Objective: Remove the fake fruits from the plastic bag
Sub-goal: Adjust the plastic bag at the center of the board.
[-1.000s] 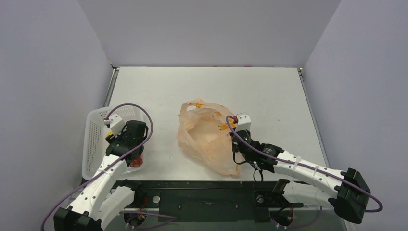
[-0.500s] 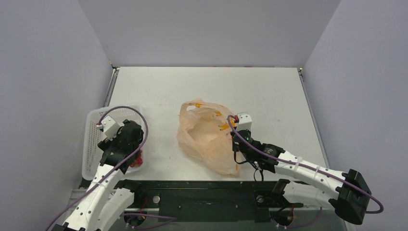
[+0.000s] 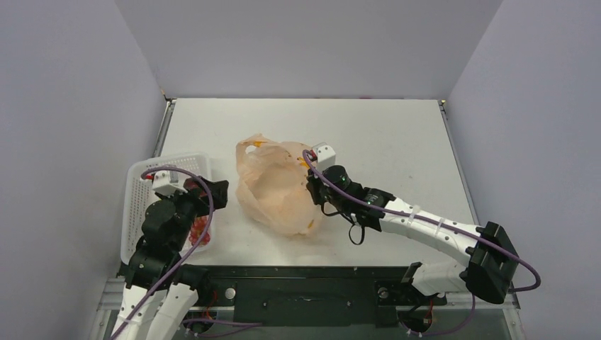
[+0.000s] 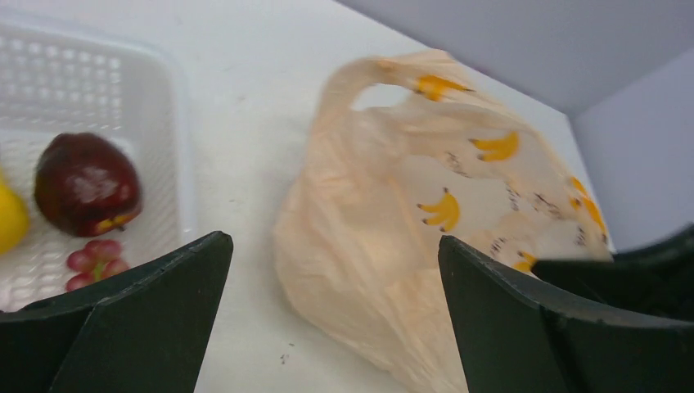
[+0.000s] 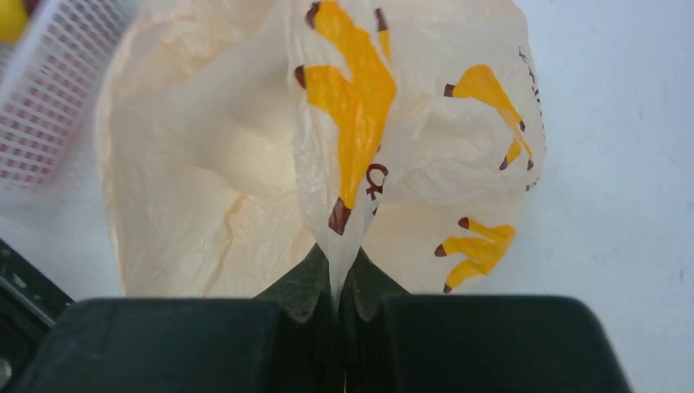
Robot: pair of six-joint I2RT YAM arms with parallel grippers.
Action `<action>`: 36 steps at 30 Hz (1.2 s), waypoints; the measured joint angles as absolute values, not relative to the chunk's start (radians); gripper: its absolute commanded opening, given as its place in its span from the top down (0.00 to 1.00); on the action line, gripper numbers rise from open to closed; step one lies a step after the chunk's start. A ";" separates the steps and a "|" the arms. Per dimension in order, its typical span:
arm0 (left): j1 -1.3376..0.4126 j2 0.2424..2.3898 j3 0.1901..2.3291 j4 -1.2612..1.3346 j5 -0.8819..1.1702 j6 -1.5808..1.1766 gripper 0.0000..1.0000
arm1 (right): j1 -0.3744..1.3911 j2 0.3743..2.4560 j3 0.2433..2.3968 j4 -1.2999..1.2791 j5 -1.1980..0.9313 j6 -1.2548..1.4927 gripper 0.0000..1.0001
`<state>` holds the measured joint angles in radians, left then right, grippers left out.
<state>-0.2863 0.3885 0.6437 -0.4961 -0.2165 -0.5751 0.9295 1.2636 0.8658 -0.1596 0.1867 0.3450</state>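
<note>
1. Pinching a fold of the plastic bag (image 5: pixel 205 164) between fully closed fingers, the right gripper (image 5: pixel 344 304) grips the bag's banana-printed right side. Thin film rises straight out of the closed tips.
2. The plastic bag sits crumpled on the table (image 3: pixel 383 142) between the two arms, one loop handle standing up at its far-left corner. It lies near the white mesh basket (image 4: pixel 176 123) but apart from it, with bare table between.
3. The left gripper (image 4: pixel 331 274) has its jaws spread wide with nothing held. It is raised by the basket's right edge and faces the bag.
4. A dark red round fruit (image 4: pixel 86 184) and a cluster of small red berries (image 4: pixel 94 260) rest in the basket, the berries just beside the round fruit. A yellow item (image 4: pixel 6 221) lies beside the round fruit, cut off by the picture edge.
5. Whether anything lies inside the bag cannot be told.
</note>
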 measured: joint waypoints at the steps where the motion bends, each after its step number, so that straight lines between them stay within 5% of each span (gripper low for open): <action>1: -0.286 0.378 0.647 -0.476 -0.162 -0.562 0.03 | 0.931 1.282 0.905 -0.148 0.165 0.328 1.00; 8: -0.286 0.358 0.678 -0.388 0.110 -0.514 0.04 | 0.948 1.294 1.009 -0.063 0.026 0.235 1.00; 15: -0.286 0.360 0.645 -0.303 0.263 -0.520 0.05 | 0.914 1.213 0.788 0.014 -0.004 0.248 1.00; 21: -0.286 0.424 0.626 -0.270 0.321 -0.543 0.05 | 0.831 1.214 0.696 -0.036 0.108 0.366 1.00; 28: -0.286 0.454 0.638 -0.286 0.323 -0.543 0.03 | 0.625 1.213 0.825 -0.180 0.322 0.524 1.00; 34: -0.286 0.455 0.748 -0.378 0.294 -0.505 0.03 | 0.357 1.271 0.983 -0.234 0.332 0.562 0.85; 36: -0.286 0.461 0.799 -0.412 0.284 -0.482 0.03 | 0.292 1.332 1.048 -0.249 0.324 0.555 0.72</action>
<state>-0.2863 0.4610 0.7994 -0.4118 0.2844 -0.4820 0.2920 1.3315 1.0485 -0.2485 0.3241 0.5549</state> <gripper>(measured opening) 0.971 0.138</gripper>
